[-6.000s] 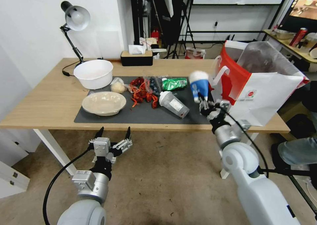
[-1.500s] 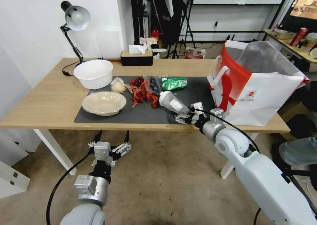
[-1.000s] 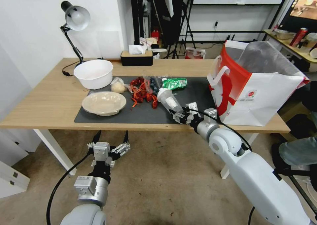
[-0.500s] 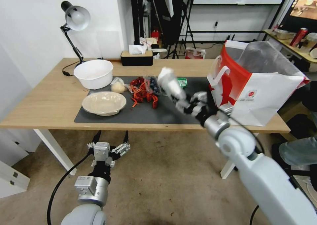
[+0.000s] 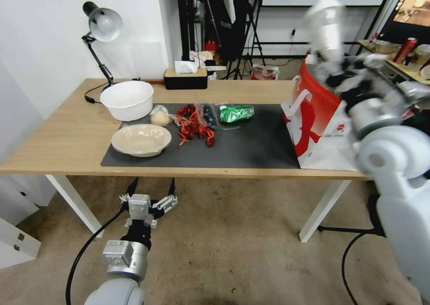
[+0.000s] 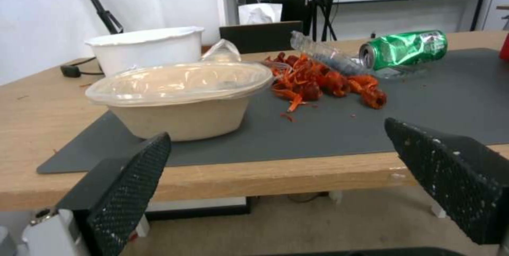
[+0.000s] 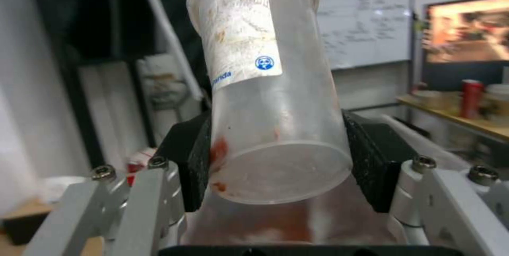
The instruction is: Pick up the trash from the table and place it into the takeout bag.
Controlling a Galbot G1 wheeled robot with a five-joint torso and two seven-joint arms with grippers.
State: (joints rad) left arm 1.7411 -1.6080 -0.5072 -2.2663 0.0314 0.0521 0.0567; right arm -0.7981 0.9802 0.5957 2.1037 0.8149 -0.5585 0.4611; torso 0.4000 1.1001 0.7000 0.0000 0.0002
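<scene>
My right gripper [image 5: 342,74] is raised high over the open mouth of the takeout bag [image 5: 313,117] and is opening to let go of the clear plastic cup [image 5: 326,25]. In the right wrist view the black pads [image 7: 197,160] are on both sides of the lower part of the cup [image 7: 265,89]. Trash on the table [image 5: 67,135] lies on the dark mat [image 5: 251,148]: a crushed green can [image 5: 236,113] [image 6: 405,48], a beige dish [image 5: 141,139] [image 6: 180,105] and a small bagged lump [image 5: 160,117]. My left gripper [image 5: 152,191] [image 6: 276,132] is held open in front of the table's front edge.
Red food scraps [image 5: 192,126] and a clear bag lie mid-mat. A white bowl [image 5: 126,100], a desk lamp [image 5: 102,25] and a tissue box [image 5: 185,76] stand at the back left. The bag stands at the table's right end.
The right gripper shut on the clear cup lying on the mat, then swung it up and to the right, above the bag. The left arm stayed put.
</scene>
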